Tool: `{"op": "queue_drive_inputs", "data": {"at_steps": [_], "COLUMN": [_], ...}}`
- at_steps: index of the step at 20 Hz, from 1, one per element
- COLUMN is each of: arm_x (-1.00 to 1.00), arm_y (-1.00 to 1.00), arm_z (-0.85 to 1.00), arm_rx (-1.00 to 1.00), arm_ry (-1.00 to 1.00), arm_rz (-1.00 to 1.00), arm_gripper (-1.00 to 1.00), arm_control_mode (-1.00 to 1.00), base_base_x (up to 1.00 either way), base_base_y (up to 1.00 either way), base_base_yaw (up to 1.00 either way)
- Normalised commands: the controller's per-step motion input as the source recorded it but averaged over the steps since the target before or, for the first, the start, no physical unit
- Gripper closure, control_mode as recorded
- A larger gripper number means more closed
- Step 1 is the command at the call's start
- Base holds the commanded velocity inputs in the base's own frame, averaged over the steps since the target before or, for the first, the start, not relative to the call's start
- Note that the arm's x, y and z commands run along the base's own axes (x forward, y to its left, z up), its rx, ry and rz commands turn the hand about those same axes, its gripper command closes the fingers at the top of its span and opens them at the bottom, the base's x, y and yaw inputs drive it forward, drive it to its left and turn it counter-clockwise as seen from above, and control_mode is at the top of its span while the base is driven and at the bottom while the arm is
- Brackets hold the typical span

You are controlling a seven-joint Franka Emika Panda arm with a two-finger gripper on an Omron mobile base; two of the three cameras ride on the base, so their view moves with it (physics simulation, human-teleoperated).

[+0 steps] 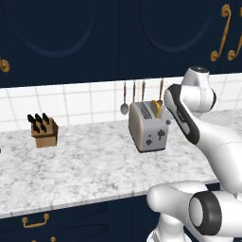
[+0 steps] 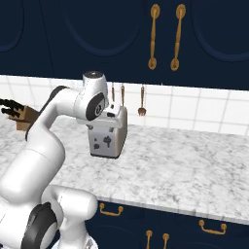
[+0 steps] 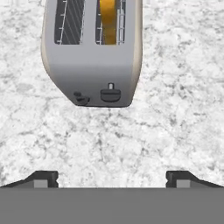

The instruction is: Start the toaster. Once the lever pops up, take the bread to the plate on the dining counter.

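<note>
Your gripper (image 3: 112,178) hangs spread wide above the toaster (image 3: 94,65); descend off-line and you'll miss the lever (image 3: 110,93) at frame centre.

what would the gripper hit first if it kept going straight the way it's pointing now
Probably the bare marble counter just in front of the toaster. The open gripper looks straight down, and the hand view's centre falls on countertop just off the toaster's knob end. Depth is unclear, so it might clip that end.

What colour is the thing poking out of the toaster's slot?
Golden orange-yellow; the bread in the toaster shows best in the hand view.
</note>
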Motion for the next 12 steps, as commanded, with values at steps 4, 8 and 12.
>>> {"op": "queue_drive_inputs", "data": {"at_steps": [4,8,12], "arm_x": [0.18,0.29,0.59], "arm_y": [0.00,0.04,0.06], "arm_z": [-0.32,-0.27,-0.28], "arm_rx": [0.00,-0.01,-0.02], "arm_ry": [-0.14,-0.06,0.00], "arm_rz": [0.00,0.00,0.00], "arm_gripper": [-1.00,1.00,1.00], "arm_control_mode": [-1.00,-1.00,-1.00], "base_base_x": [0.00,0.00,0.00], "base_base_y": [0.00,0.00,0.00], "base_base_yaw": [0.00,0.00,0.00]}}
